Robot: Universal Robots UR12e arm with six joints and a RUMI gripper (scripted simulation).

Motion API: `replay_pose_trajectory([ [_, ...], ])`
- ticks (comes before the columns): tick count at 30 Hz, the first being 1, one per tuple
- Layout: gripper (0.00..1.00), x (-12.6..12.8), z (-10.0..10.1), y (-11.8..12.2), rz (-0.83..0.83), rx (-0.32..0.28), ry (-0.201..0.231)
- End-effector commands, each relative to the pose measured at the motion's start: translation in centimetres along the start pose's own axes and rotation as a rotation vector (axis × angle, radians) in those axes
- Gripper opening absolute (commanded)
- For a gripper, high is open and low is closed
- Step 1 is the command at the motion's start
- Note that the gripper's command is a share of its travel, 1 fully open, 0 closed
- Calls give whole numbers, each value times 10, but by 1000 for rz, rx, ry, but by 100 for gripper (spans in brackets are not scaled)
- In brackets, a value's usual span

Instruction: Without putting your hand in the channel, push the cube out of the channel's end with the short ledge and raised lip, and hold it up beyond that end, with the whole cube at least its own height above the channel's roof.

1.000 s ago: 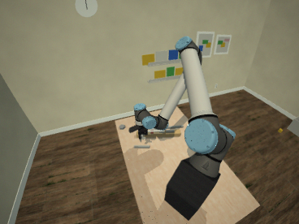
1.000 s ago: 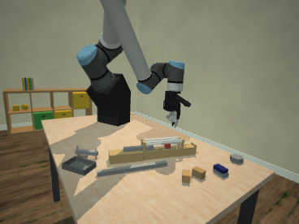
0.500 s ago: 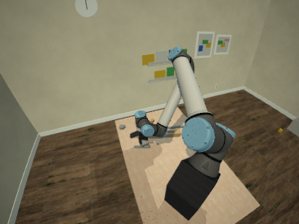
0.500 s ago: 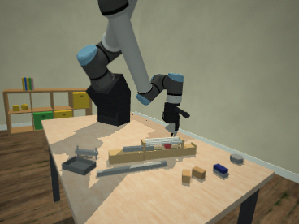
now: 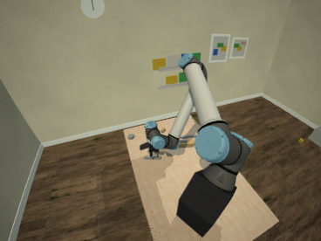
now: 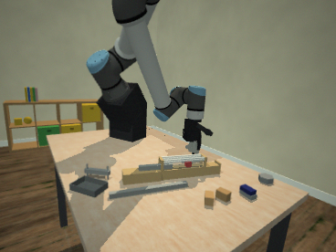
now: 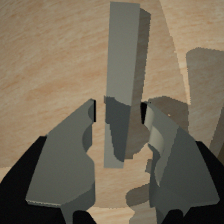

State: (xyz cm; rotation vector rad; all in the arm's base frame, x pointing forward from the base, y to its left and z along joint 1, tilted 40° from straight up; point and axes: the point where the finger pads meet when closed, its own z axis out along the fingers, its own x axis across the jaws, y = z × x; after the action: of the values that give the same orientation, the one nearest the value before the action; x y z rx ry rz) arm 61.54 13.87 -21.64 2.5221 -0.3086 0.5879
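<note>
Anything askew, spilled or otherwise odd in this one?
Nothing stands out. The red cube sits inside the channel on the table, and the tool hangs open over a grey bar, holding nothing.

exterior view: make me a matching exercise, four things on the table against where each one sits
Things:
1. red cube
2. grey tray
3. blue block
4. long grey bar

Places:
a. to the picture's right of the two tan blocks
b. inside the channel
c. flat on the table, just in front of the channel
d. towards the picture's left end of the table

Pairs: 1-b, 2-d, 3-a, 4-c
</note>
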Motion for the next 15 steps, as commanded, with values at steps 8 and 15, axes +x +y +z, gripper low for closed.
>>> replay_pose_trajectory([
  [8,22,0,11,0,0,1,1],
  [15,22,0,11,0,0,1,1],
])
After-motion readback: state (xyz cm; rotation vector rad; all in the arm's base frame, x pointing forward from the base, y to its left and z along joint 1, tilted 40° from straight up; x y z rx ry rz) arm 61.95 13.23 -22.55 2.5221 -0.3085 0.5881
